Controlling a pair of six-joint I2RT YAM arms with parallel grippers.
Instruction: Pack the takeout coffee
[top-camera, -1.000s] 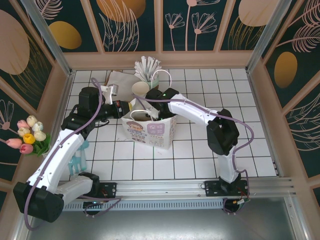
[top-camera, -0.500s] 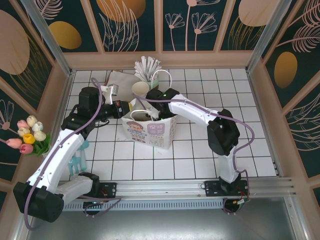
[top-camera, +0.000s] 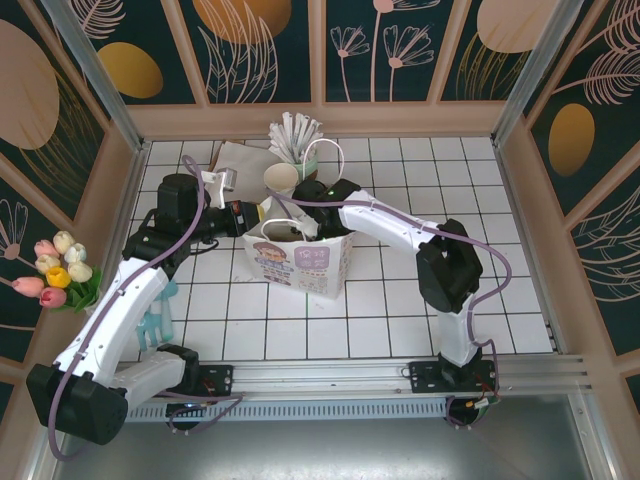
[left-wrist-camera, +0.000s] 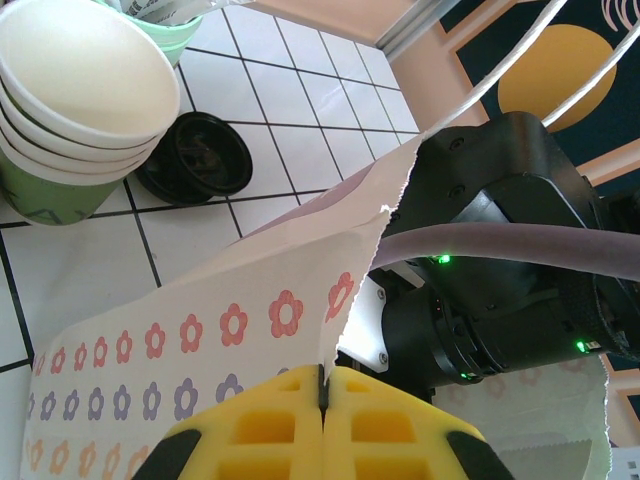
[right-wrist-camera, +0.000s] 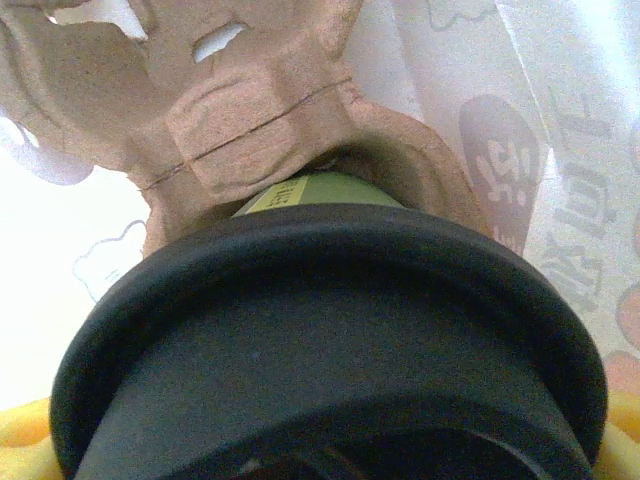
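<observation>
My left gripper (left-wrist-camera: 323, 385) pinches the bag (left-wrist-camera: 200, 320) rim at its 10 o'clock corner, and that jagged edge could rip. From 1 o'clock, my right gripper (right-wrist-camera: 330, 440) clasps the cup (right-wrist-camera: 320, 190) inside the bag, at the carrier (right-wrist-camera: 250, 120). A skewed release could tip it.

White paper bag (top-camera: 300, 265), stacked green cups (left-wrist-camera: 75, 100), black lid (left-wrist-camera: 196, 157) beside them, straw holder (top-camera: 294, 138), tulips (top-camera: 57, 270)
</observation>
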